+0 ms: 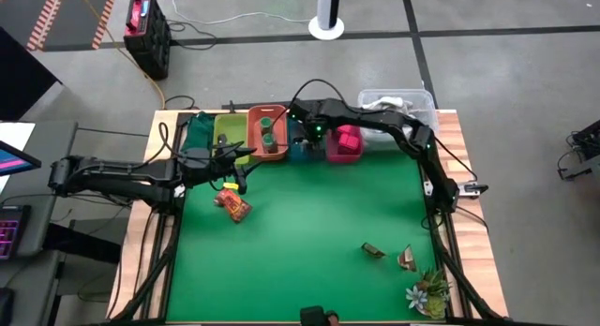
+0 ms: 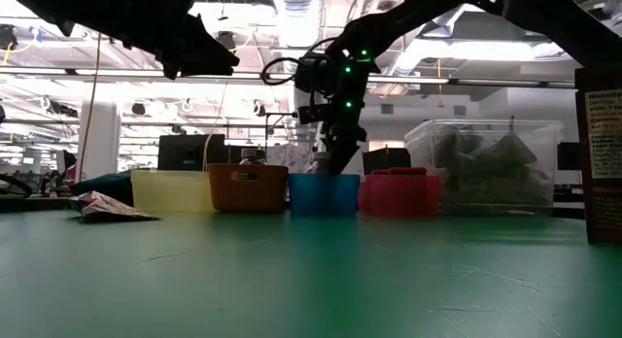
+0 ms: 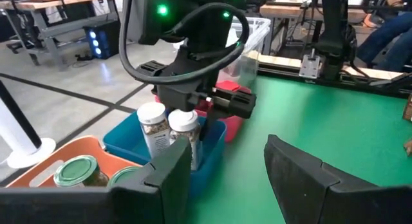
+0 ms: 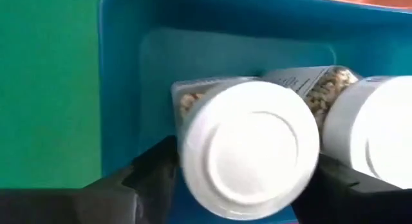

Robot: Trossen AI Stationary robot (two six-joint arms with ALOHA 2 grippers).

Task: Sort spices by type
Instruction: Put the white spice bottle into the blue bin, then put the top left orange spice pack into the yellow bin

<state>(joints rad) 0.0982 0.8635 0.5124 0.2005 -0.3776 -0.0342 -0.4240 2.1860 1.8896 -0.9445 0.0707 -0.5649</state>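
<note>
High view: I see sachets [image 1: 234,205] left on the worktop [image 1: 309,232], left end effector [image 1: 228,167] beside them, fingers apart, empty. Right wrist view: right end effector [image 4: 238,179] straddles a jar [image 4: 248,147] inside the blue bin [image 4: 122,69]; grip indeterminate.

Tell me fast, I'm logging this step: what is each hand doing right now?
Left hand: open, empty.
Right hand: around a white-capped jar in the blue bin; grip cannot be told.

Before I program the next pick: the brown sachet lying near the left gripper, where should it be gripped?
Grip the brown sachet across its narrow width, coming straight down from above. It lies flat and crumpled on the green mat, with free space around it, so a top-down pinch seems likeliest to hold.
</note>
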